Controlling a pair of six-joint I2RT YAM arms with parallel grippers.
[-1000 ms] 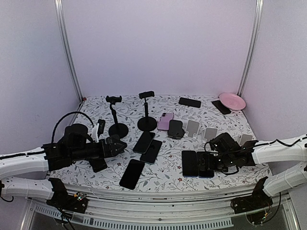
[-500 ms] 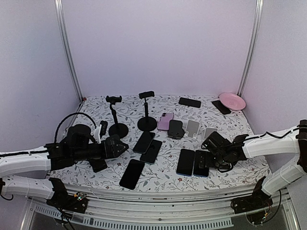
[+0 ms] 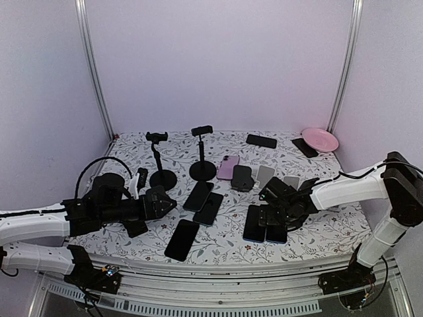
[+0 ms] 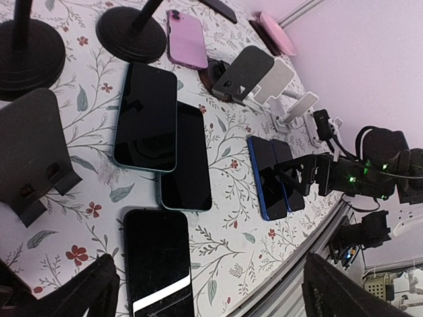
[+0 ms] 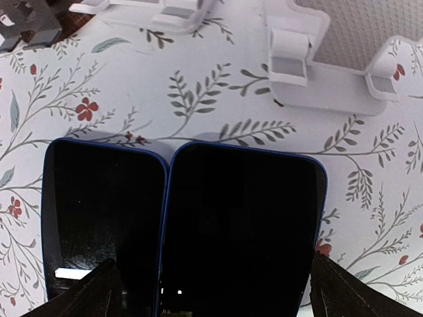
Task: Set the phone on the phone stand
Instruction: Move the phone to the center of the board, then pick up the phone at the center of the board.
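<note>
I've got the right gripper (image 5: pixel 215 294) spread wide over the right-hand blue-edged phone (image 5: pixel 241 224), flat at centre frame just below the white phone stand (image 5: pixel 324 79), ready to straddle it, left gripper (image 4: pixel 205 294) likewise spread, holding nothing

In the right wrist view, the near ends of a blue-rimmed black-screened phone (image 5: pixel 241 224) and its matching neighbour (image 5: pixel 106 218) are cut off by the lower edge, and the pale ribbed plastic phone stand (image 5: pixel 337 86) is cropped at the top.
</note>
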